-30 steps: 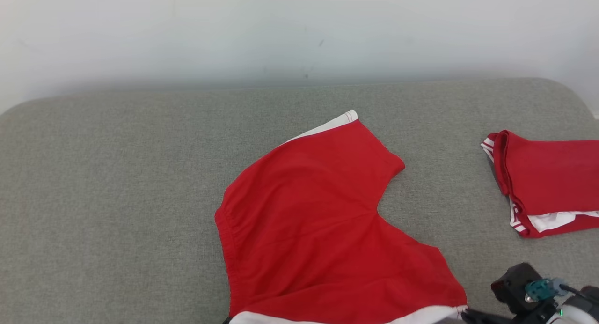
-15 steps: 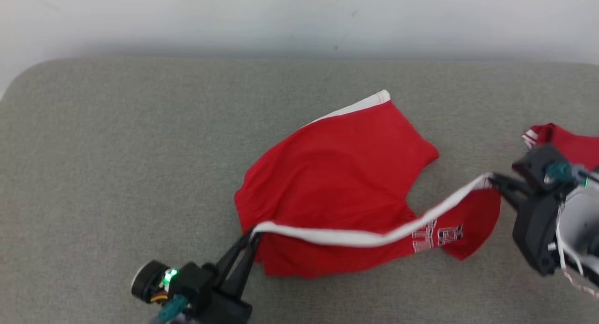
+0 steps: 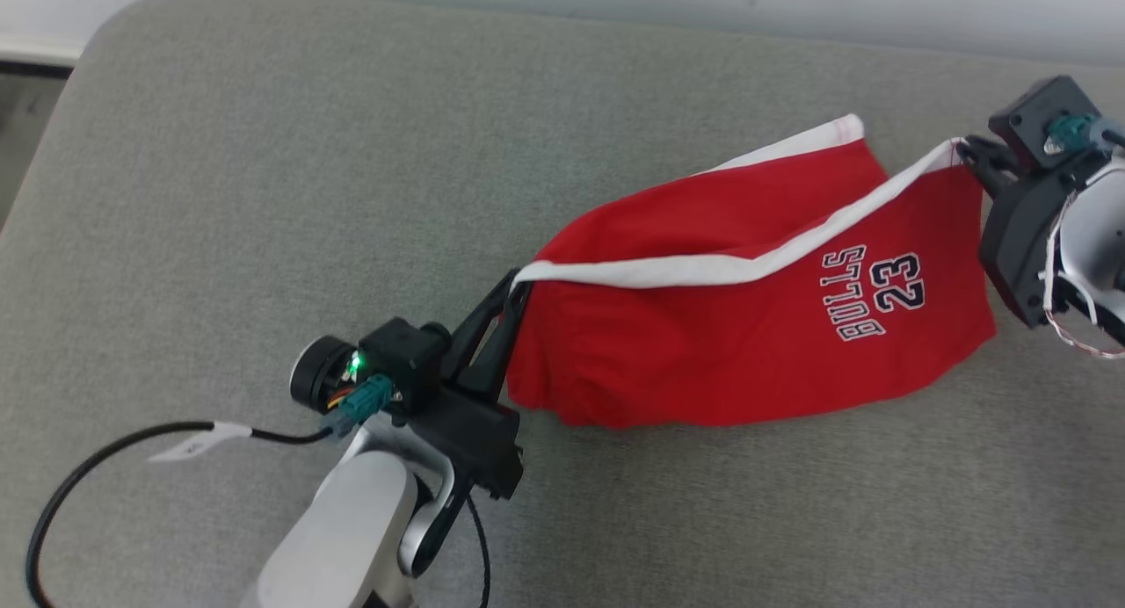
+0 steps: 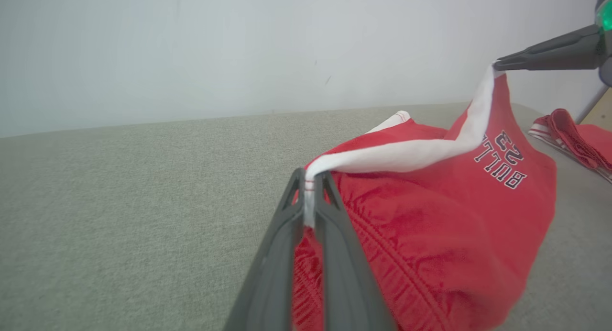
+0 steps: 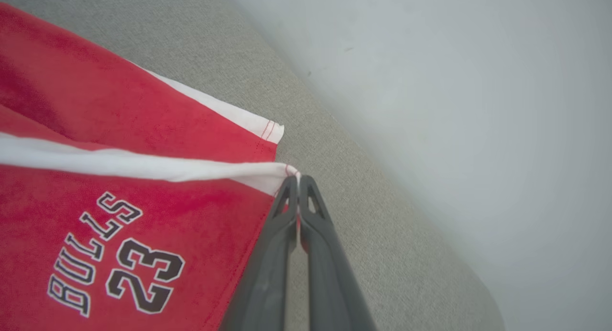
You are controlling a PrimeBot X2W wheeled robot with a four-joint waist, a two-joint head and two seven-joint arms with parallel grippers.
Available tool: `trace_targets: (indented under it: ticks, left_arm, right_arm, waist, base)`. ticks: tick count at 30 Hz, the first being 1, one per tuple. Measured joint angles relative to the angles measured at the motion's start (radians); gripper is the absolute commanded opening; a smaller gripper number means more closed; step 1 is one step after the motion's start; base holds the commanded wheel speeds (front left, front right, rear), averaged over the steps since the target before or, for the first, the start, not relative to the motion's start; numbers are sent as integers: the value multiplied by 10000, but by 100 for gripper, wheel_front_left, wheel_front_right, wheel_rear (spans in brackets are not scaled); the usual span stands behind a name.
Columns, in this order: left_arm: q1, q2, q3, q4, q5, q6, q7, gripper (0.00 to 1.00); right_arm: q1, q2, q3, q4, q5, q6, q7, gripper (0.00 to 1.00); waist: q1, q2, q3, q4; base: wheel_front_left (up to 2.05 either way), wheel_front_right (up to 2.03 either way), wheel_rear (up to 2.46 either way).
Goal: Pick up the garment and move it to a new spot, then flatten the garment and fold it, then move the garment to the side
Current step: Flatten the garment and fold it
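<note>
Red basketball shorts (image 3: 747, 362), their print (image 3: 874, 293) reading "BULLS 23", stretch over the grey cushion (image 3: 220, 195). The left end effector (image 3: 518, 285) clamps the white hem at 8 o'clock, the right end effector (image 3: 967, 144) at 2 o'clock.

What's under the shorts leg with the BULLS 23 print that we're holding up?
The shorts' other leg lies beneath it on the grey cushion, its white hem corner peeking out. The printed leg hides the rest, so wrinkles there cannot be checked.
</note>
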Motion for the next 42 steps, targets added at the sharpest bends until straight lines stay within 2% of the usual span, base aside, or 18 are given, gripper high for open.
trace_targets:
  ticks: [10, 22, 23, 24, 31, 35, 38, 42]
  left_arm:
    - [-1241, -422, -121, 796, -332, 15, 353, 0]
    - [-1998, -637, -261, 1574, -497, 148, 186, 0]
    - [-2066, -644, -303, 1626, -499, 146, 180, 46]
    - [-2124, -654, -307, 1647, -500, 148, 105, 100]
    - [-2147, -640, -234, 1856, -512, 274, -268, 100]
    - [-1673, -274, 144, 1333, -293, 721, -441, 100]
    - [-773, -42, 757, 215, -104, 1143, -479, 100]
    - [755, 54, 1680, -1655, 259, 1455, -508, 100]
  right_arm:
    - [-1942, 410, 911, 2080, -288, 0, -646, 0]
    - [-2789, 1131, 1223, 3693, -372, 0, -1427, 0]
    - [-2852, 1189, 1195, 3797, -397, 0, -1549, 49]
    - [-2887, 1258, 1175, 3898, -395, 0, -1639, 100]
    - [-2920, 1628, 917, 4564, -150, 0, -2013, 100]
    - [-2616, 1755, 683, 4849, 458, 0, -1262, 100]
    - [-2177, 1785, 491, 5026, 1057, 0, -349, 100]
    - [-1746, 1620, 96, 5033, 1335, 0, 81, 100]
  waist:
    - [-2, 0, 779, 739]
    - [-2, 0, 1490, 1229]
    - [-2, 0, 1514, 1250]
    - [-2, 0, 1531, 1267]
    - [-2, 0, 1338, 1248]
    - [-4, -2, 1053, 1168]
    - [-4, -2, 796, 1083]
    - [-6, -2, 448, 981]
  base:
    - [0, 0, 0]
    - [0, 0, 0]
    - [0, 0, 0]
    - [0, 0, 0]
    - [0, 0, 0]
    - [0, 0, 0]
    - [0, 0, 0]
    - [0, 0, 0]
